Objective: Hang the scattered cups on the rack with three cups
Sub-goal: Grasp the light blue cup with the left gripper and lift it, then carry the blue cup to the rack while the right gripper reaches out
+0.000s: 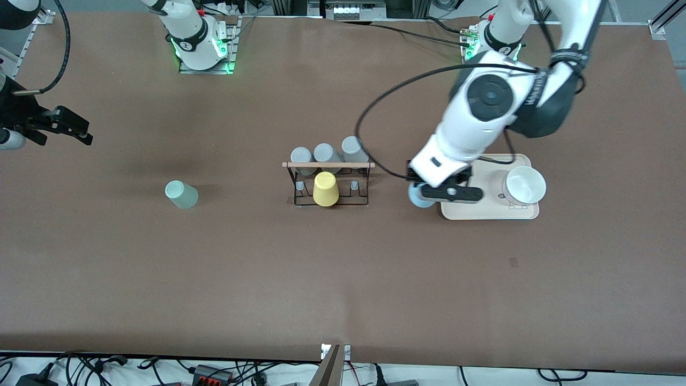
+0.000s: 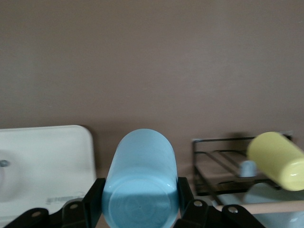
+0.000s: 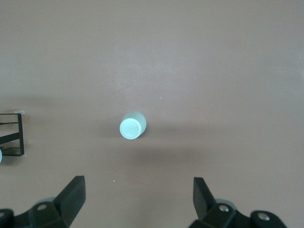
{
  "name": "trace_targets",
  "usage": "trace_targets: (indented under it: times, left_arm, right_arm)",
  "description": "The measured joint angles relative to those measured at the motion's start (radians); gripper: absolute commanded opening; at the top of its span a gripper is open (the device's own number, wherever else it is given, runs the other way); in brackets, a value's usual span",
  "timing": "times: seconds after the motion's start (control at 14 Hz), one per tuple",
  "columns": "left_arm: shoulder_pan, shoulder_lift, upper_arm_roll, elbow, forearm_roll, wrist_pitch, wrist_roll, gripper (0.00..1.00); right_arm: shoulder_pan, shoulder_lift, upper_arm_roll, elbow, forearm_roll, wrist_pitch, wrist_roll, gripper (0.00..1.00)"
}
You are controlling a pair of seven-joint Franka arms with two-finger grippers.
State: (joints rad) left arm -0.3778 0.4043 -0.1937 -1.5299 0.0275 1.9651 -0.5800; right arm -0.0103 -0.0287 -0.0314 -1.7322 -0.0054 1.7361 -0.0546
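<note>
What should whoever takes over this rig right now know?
Left gripper: shut on the blue cup, at the tray's edge toward the rack.
Right gripper: open, waiting in the air at its end of the table.
Mint cup: on the table toward the right arm's end, untouched.
Done: blue cup grasped. Rack holds a yellow cup and three grey cups.
Left: hang blue, then mint.

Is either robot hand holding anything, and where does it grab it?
The left gripper clamps the light blue cup by its sides near the base; the right gripper holds nothing.
</note>
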Motion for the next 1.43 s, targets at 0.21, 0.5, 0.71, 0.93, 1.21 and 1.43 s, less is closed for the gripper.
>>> trace_targets:
  times: [0.21,0.5,0.71,0.93,1.21,1.43]
  left_arm:
    - [-0.115,0.089,0.000,0.079,0.000,0.000,-0.188,0.25]
    - [-0.182,0.151,0.005,0.128,0.004,0.039,-0.282,0.25]
    - [-0.183,0.157,0.006,0.135,0.004,0.046,-0.288,0.24]
    - [-0.192,0.169,0.006,0.135,0.004,0.049,-0.289,0.25]
    - [-0.193,0.189,0.008,0.137,0.004,0.056,-0.289,0.25]
    - [-0.193,0.213,0.009,0.138,0.005,0.068,-0.289,0.25]
  right_arm:
    - [0.000,0.012,0.000,-0.001,0.000,-0.002,0.000,1.00]
    - [0.001,0.038,0.001,-0.002,0.000,-0.002,0.000,1.00]
    - [0.002,0.057,0.004,-0.003,0.000,-0.004,-0.001,1.00]
    - [0.007,0.081,0.005,-0.004,0.000,-0.005,-0.002,1.00]
    - [0.031,0.114,0.006,-0.005,0.000,-0.004,-0.002,1.00]
    - [0.039,0.125,0.006,-0.006,0.000,-0.004,-0.002,1.00]
